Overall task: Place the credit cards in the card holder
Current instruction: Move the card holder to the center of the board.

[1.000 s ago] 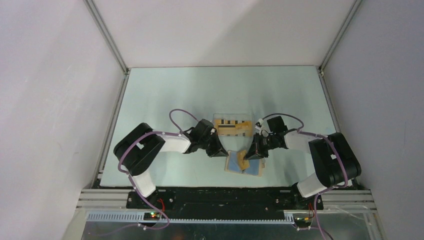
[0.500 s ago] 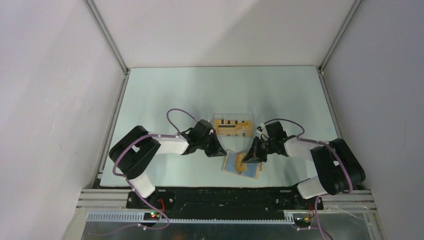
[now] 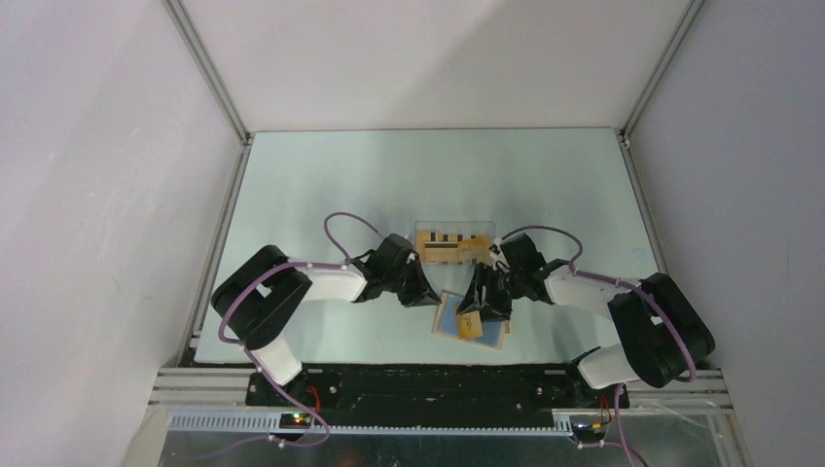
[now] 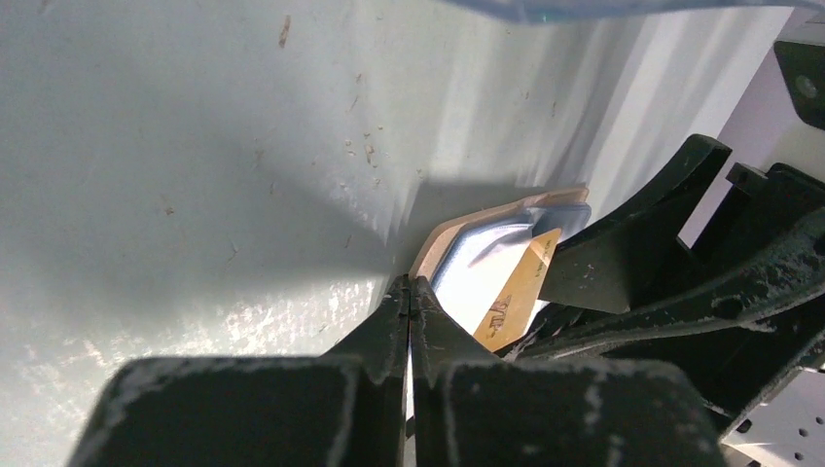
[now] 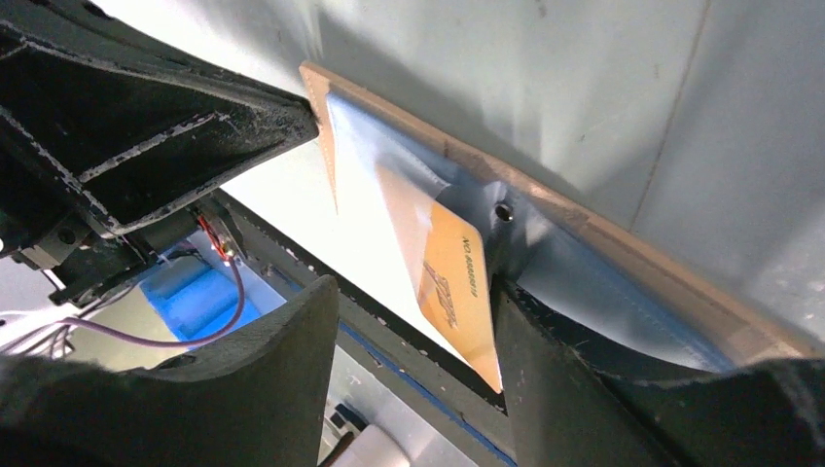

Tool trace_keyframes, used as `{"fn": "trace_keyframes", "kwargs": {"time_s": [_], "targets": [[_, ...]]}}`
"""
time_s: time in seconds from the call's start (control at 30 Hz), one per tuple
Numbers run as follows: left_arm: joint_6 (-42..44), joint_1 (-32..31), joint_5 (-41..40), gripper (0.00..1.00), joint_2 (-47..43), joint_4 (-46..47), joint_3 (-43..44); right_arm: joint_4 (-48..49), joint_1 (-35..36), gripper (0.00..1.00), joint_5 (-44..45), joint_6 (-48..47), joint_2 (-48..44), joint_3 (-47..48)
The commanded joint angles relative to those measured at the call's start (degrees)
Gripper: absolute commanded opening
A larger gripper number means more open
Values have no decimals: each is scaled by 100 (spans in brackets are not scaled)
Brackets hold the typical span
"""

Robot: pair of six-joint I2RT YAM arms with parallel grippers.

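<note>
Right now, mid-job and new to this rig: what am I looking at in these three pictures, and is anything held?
Two robot arms are bolted at the near edge of the table. The overhead picture looks down from behind them. The other two pictures come from a camera on each wrist. On the table sits a clear tray holding orange cards. Nearer the arms lies the open card holder, tan with blue inside. The left claw is shut, its tips at the holder's corner; I cannot tell whether it pinches it. The right claw stands open around one orange card that sits partly in a blue pocket. That card does not look gripped.
</note>
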Motion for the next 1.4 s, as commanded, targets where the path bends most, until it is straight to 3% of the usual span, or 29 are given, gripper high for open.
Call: {"fn": "trace_keyframes", "kwargs": {"time_s": [0.0, 0.1, 0.3, 0.57, 0.7, 1.03, 1.37], "targets": [[-67, -62, -23, 0, -222, 23, -40, -756, 220, 64, 599, -66, -61, 73], [-72, -75, -27, 0, -223, 6, -32, -730, 272, 63, 559, 43, -46, 75], [-117, -90, -46, 0, -234, -8, -61, -643, 273, 44, 638, 198, 26, 73], [-240, -105, -94, 0, -249, -8, -110, -633, 209, 10, 696, 151, 60, 75], [-297, -119, -156, 0, -295, -5, -146, -622, 194, 0, 755, 143, 27, 75], [-448, -146, -336, 0, -398, 18, -230, -540, 89, 0, 824, 147, -275, -40], [-823, -266, -550, 0, -569, 249, -456, 265, -332, 0, 307, 28, -492, -381]]}}
